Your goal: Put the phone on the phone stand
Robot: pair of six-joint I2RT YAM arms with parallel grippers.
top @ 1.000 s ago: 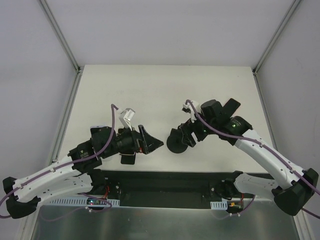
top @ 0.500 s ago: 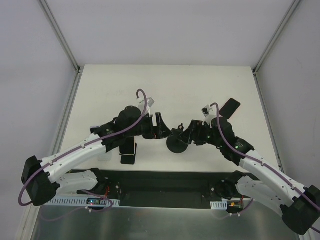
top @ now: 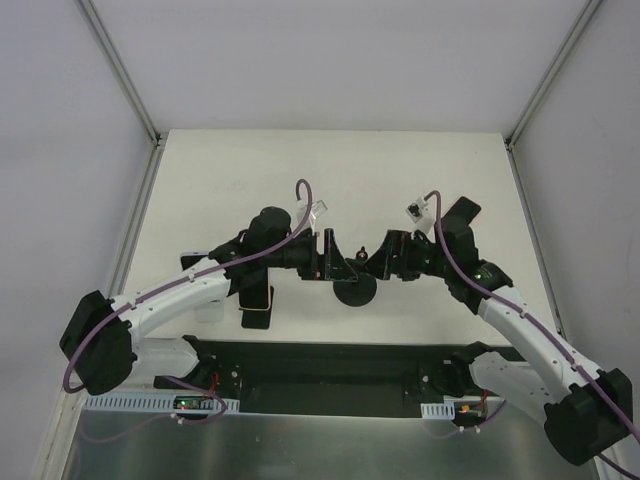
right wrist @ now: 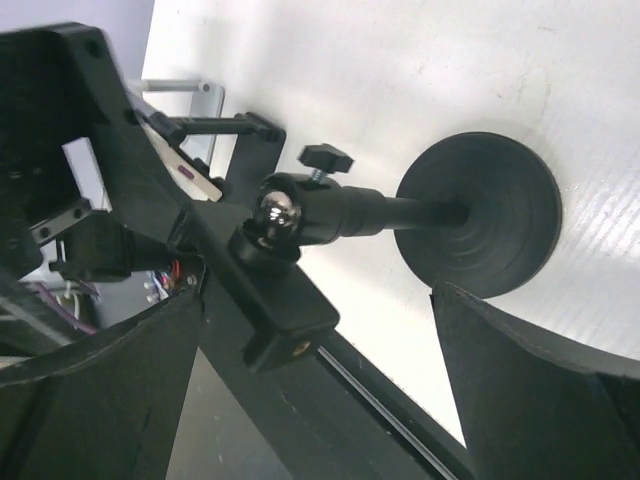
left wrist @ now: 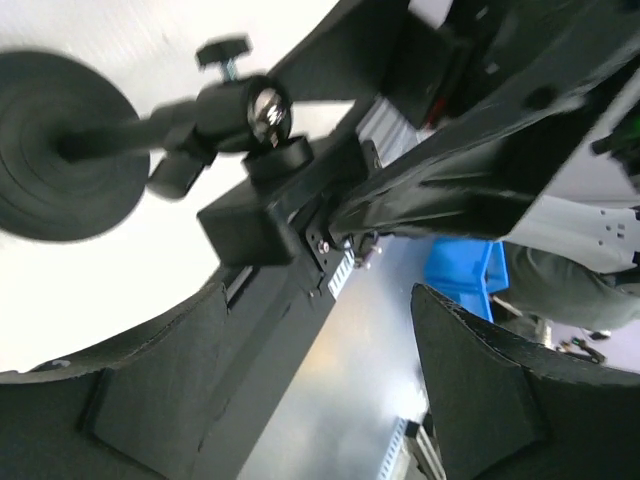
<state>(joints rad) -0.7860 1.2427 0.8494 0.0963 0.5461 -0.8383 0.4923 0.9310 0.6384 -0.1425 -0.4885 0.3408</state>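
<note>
Two grippers meet at the head of the stand [right wrist: 345,215], the left gripper [top: 332,258] and the right gripper [top: 378,262], both spread wide with nothing held, I judge to prepare its clamp. The stand is black and stands at the table [top: 300,170] middle: round base, thin stem, ball joint, flat clamp. The phone is not on it; which of the left slab [top: 257,303] and the right slab [top: 462,212] is the phone I cannot tell
</note>
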